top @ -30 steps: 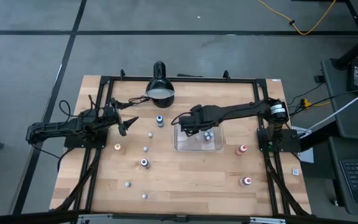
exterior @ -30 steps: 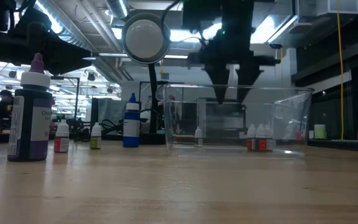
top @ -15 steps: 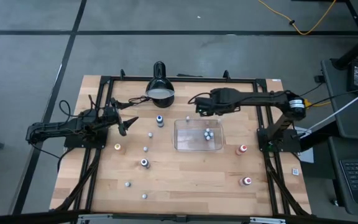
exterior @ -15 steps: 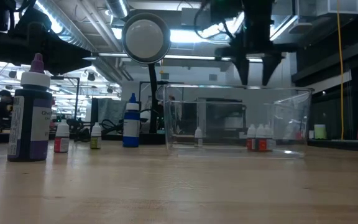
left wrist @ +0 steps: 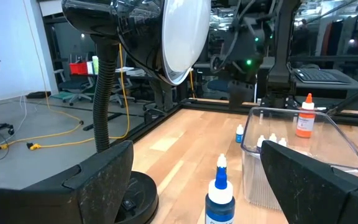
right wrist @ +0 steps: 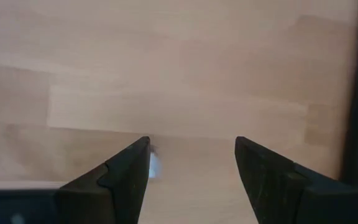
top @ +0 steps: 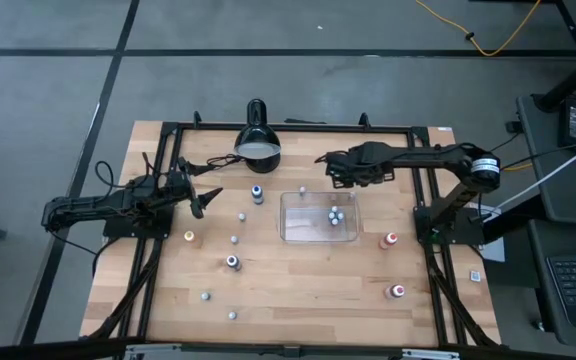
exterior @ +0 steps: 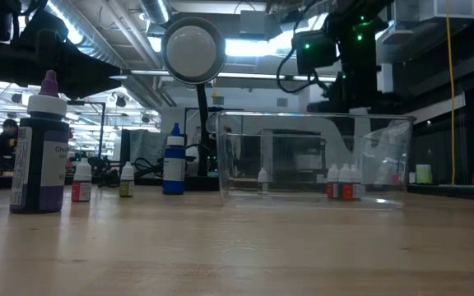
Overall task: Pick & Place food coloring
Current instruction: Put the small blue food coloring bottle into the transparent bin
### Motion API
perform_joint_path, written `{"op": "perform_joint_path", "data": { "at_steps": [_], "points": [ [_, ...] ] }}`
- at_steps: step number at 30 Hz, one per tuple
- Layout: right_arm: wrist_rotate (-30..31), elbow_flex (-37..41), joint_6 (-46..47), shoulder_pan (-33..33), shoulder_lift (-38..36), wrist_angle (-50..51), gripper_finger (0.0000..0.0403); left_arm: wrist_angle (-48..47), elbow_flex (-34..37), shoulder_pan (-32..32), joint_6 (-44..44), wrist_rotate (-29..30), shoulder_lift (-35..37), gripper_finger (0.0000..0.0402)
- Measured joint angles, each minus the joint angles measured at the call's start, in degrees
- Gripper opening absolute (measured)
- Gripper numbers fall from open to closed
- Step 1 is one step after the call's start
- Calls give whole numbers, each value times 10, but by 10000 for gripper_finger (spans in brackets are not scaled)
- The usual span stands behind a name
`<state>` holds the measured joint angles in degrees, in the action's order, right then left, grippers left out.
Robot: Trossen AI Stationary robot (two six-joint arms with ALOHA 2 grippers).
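Behind the tray (top: 318, 216), open empty right pincer (right wrist: 191, 163); only overhead, left pincer (top: 208, 198) open.

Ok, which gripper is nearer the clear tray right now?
Right. The right gripper hangs open above the table just past the clear tray's far edge; the left gripper waits open well off to the tray's left.

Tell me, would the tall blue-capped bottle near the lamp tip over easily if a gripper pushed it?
Probably yes. The blue-capped bottle stands upright, tall and narrow on a small base, so a push near its cap would likely topple it. Being round, it might then roll on the smooth wooden table.
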<state>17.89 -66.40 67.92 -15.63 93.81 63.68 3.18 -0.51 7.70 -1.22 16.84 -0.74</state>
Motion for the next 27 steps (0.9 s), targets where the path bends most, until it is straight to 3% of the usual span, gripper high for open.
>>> {"op": "perform_joint_path", "data": {
  "at_steps": [7,20,27],
  "points": [
    [-47,10,-5,-31,0,-41,236,0,0,0,0,0,0,347],
    [-281,9,-47,-116,43,-40,236,0,0,0,0,0,0,347],
    [-301,9,-53,-119,48,-41,236,0,0,0,0,0,0,347]
  ]
}}
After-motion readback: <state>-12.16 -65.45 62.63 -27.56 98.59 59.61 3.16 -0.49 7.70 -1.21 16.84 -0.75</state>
